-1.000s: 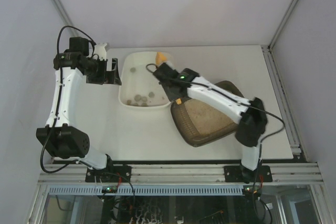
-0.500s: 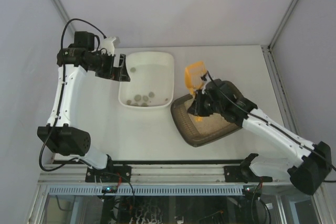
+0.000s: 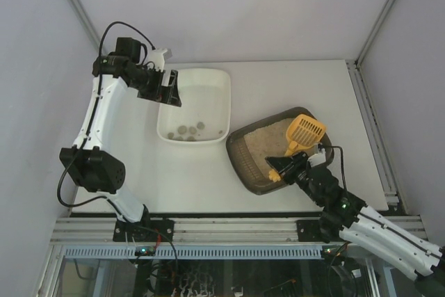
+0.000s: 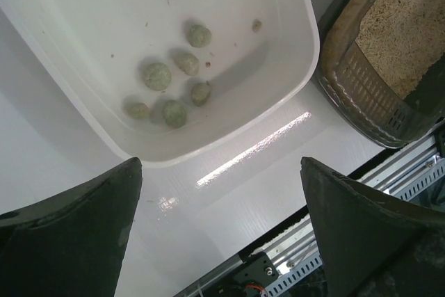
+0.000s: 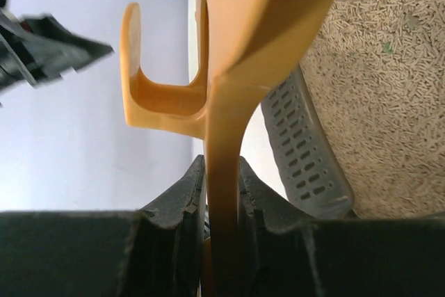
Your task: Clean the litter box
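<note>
The litter box [image 3: 245, 160] is a dark brown tray with beige litter, lying at an angle right of centre. My right gripper [image 3: 284, 167] is at its near edge, shut on the handle of the yellow slotted scoop [image 3: 304, 129], whose head is over the litter. In the right wrist view both fingers [image 5: 186, 199] pinch the scoop handle [image 5: 224, 123], with the litter box [image 5: 379, 81] on the right. My left gripper [image 3: 170, 88] hangs open over the far-left corner of the white tub [image 3: 224, 95]. Nothing is between its fingers [image 4: 221, 172].
The white tub [image 4: 292, 46] holds several grey-green clumps [image 4: 174, 81] near its front wall. The litter box's slotted brown rim [image 4: 361, 95] lies close to the tub's right side. The table's near edge and metal rail [image 3: 236, 227] run along the bottom.
My right arm has swung the scoop from the white tub across to the litter box and drawn back toward the near edge. My left arm has shifted right toward the tub.
</note>
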